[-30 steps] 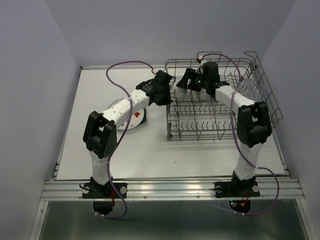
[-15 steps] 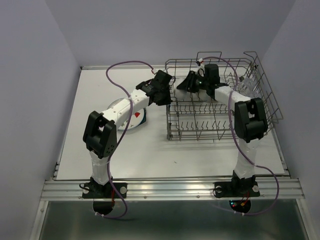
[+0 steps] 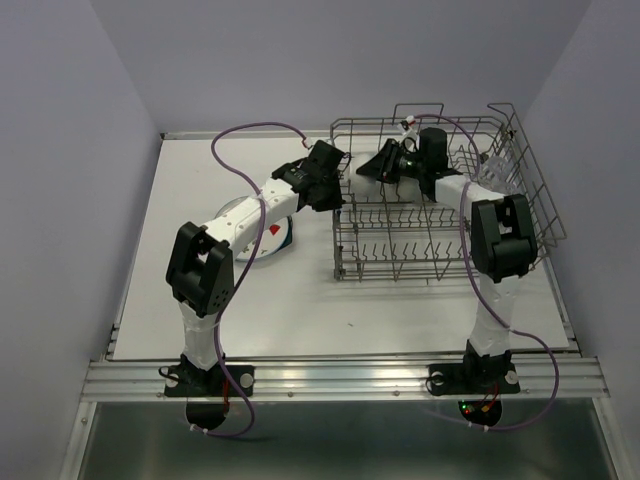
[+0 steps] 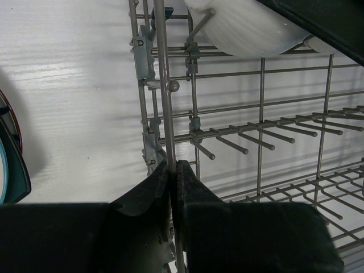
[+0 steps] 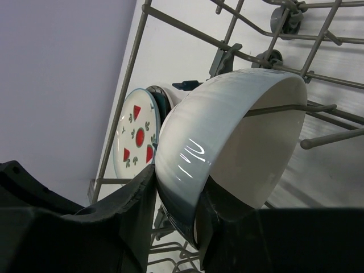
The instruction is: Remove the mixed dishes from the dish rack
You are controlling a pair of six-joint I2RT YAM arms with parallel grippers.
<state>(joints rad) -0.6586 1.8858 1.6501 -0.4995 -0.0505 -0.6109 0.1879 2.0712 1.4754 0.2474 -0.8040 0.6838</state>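
Observation:
The grey wire dish rack (image 3: 440, 250) stands at the right of the table. My left gripper (image 3: 337, 195) is at its left rim, and in the left wrist view the gripper (image 4: 172, 165) is shut on the rack's top rim wire (image 4: 162, 85). My right gripper (image 3: 385, 165) is inside the rack at the back. In the right wrist view the gripper (image 5: 176, 187) is shut on the rim of a small white bowl (image 5: 227, 136), one finger inside and one outside. The bowl also shows in the left wrist view (image 4: 244, 28). The strawberry plate (image 3: 262, 235) lies on the teal plate (image 3: 287, 238) on the table, left of the rack.
Clear glass tumblers (image 3: 497, 170) sit in the rack's taller right section. Rows of upright tines (image 4: 239, 142) fill the rack floor. The walls close in at the back and on both sides of the white table (image 3: 200, 170).
My right gripper has shifted a little to the right and back with the bowl in it, and its elbow has swung. The left arm has not moved.

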